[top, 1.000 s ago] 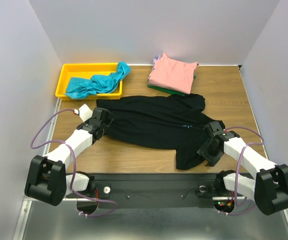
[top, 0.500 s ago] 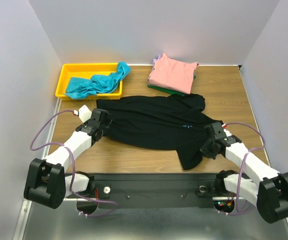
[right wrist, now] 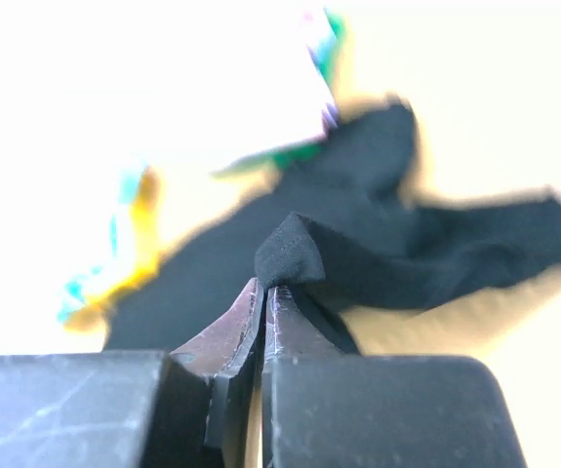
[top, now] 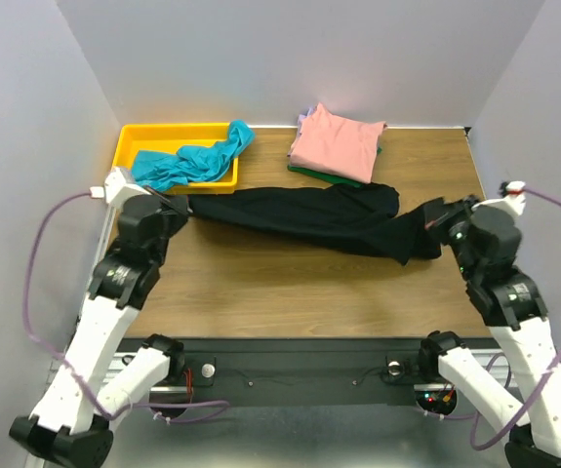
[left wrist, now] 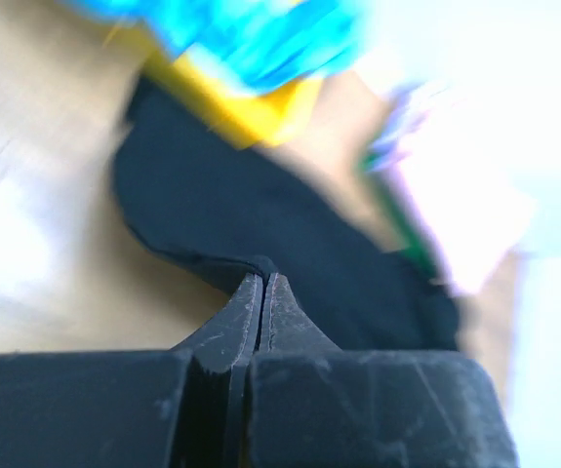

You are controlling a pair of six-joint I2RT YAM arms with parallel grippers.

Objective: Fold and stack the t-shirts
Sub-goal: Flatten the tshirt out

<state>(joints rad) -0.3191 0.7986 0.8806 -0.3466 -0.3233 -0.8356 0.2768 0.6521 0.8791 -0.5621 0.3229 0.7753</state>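
A black t-shirt [top: 300,216] stretches in a bunched band across the middle of the worktop [top: 290,292]. The left gripper [left wrist: 262,283] and right gripper [right wrist: 265,292] each have their fingers clamped on one end. At upper centre, a salmon-pink shirt [top: 337,144] tops the folded stack. At upper left, a teal shirt [top: 187,164] lies crumpled in the yellow bin [top: 124,156]. Two shirts appear left to fold.

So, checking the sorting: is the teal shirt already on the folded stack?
No, the teal shirt lies crumpled in the yellow bin, apart from the folded stack.
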